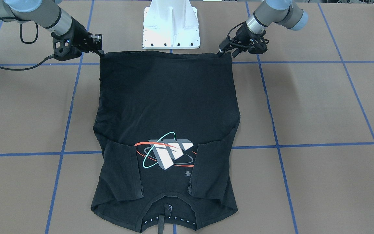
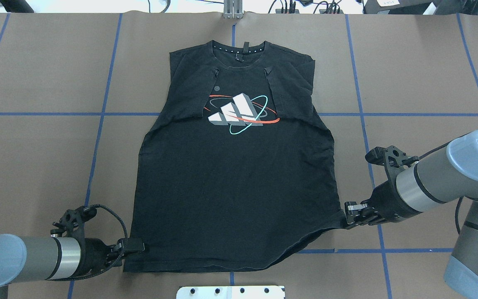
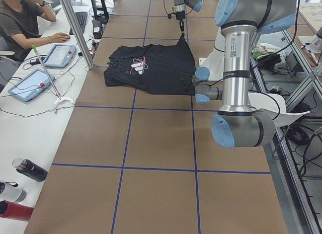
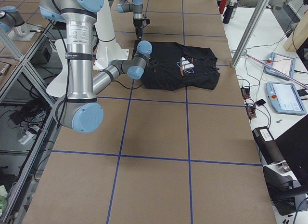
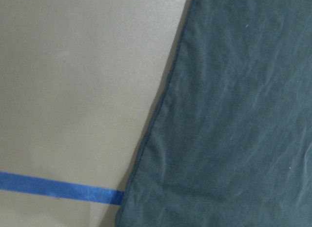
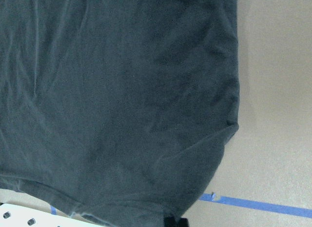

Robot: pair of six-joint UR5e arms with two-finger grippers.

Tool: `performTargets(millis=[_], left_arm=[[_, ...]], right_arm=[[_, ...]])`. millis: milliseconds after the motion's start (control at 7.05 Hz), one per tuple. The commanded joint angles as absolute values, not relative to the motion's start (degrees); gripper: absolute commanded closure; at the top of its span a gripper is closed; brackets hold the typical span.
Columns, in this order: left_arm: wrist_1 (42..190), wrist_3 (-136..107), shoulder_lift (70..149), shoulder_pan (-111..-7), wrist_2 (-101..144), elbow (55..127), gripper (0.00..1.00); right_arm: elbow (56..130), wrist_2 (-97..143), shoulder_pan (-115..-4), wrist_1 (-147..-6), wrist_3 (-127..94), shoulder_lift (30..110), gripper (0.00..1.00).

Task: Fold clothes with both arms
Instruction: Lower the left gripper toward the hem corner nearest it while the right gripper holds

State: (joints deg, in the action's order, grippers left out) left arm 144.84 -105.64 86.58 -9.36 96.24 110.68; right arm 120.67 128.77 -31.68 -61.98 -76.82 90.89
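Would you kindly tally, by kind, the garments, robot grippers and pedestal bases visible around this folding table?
Black short-sleeved soft-fabric T-shirt: 1
Black two-finger grippers: 2 (left gripper, right gripper)
White pedestal base: 1
Total: 4

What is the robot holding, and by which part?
The shirt: the right tool pinches one bottom hem corner; the left tool is open and holds nothing.

Bright, even overhead light, soft shadows (both wrist views slightly blurred).
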Motion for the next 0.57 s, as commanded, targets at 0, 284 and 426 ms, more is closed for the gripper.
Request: performTargets(millis=[0,284,426], left_arm=[[144.76,-105.64,86.66,-8.88,96.24,110.57,0.0],[143.97,-105.64,86.83,-8.61,96.24,110.48,0.03],[143.44,-105.64,87.18,-8.61,96.24,110.48,0.08]], right_arm=[[120.67,129.02,-31.99,-62.05,-76.82,90.88,1.0],[120.67,129.02,-32.17,-62.05,-76.82,90.97,1.0],[120.67,129.81,-32.52,-61.96,-76.82,90.97,1.0]])
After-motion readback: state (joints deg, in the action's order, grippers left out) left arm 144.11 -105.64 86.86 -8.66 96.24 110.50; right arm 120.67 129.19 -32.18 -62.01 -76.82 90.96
